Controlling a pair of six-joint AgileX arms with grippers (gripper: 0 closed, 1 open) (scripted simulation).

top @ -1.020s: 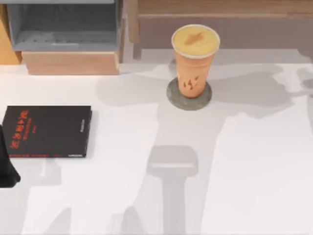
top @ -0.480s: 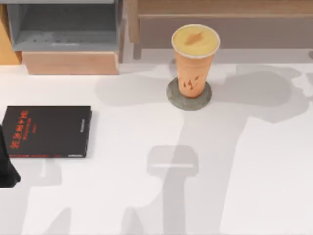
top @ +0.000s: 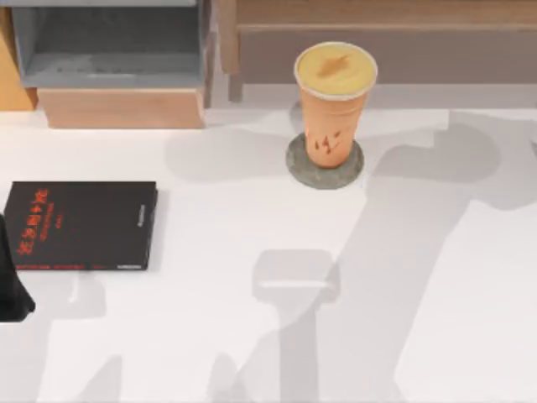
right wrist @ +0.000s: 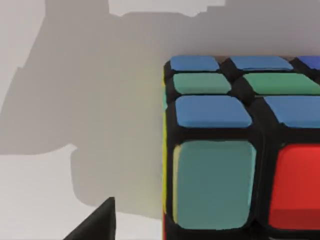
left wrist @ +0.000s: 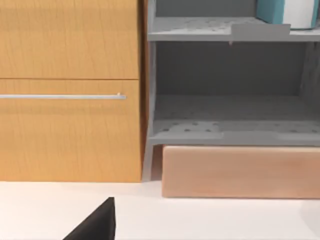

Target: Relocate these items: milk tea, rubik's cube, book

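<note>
Since a second ago only the arm shadows have shifted rightward across the tabletop (top: 210, 336). The milk tea (top: 334, 101) stands on its grey coaster (top: 295, 168) (unmoved). The rubik's cube (right wrist: 235, 150) sits close under the right wrist camera; the book (left wrist: 287, 12) lies flat on the tabletop. Jaws' state: cannot tell.

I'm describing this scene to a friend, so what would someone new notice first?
Probably the milk tea, upright on a round grey coaster toward the table's far edge. Next, the black book with red lettering lying flat at the table's left. The right wrist view sits close to the rubik's cube.
</note>
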